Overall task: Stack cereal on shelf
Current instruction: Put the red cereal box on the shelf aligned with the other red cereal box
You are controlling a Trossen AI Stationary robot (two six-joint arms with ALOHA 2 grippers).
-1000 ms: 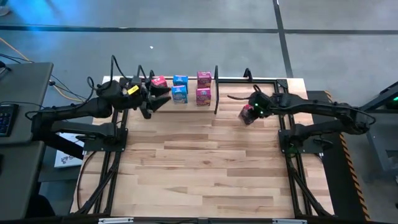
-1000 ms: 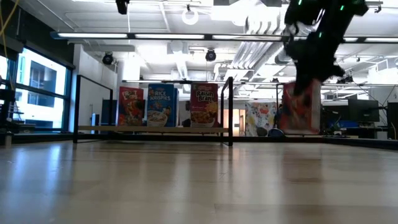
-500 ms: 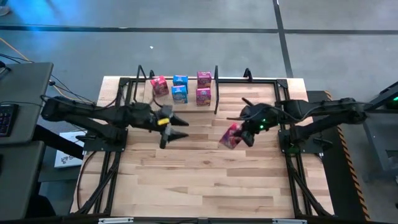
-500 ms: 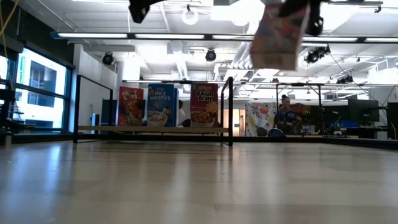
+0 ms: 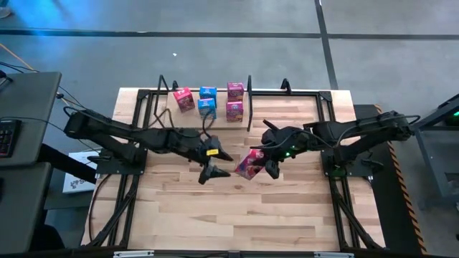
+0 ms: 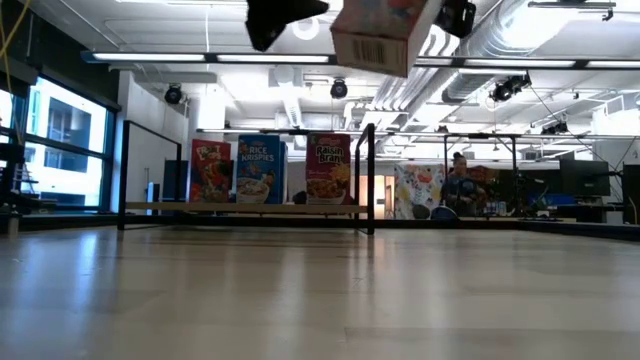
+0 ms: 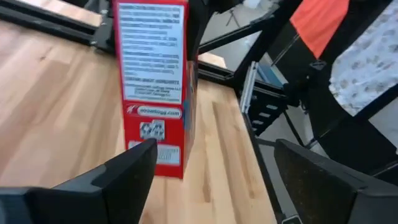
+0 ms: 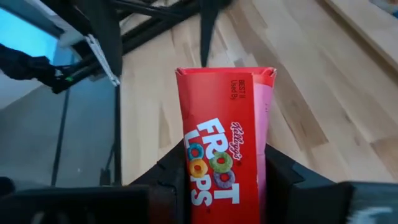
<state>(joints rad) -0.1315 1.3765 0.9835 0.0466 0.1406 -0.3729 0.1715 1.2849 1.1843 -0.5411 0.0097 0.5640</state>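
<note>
While our right gripper (image 5: pixel 264 162) pinched the small red-and-pink cardboard Froot Loops box (image 5: pixel 250 163) above mid-tabletop, left jaws spread nearby, we judged it light, crushable, best held across its narrow sides.

Bright overhead ceiling lights (image 6: pixel 300 60); wrist views blurred.

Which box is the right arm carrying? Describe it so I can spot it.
Look mid-table, in front of the shelf. The right gripper holds a red Froot Loops box in the air, facing the open left gripper. It is the only box off the shelf.
</note>
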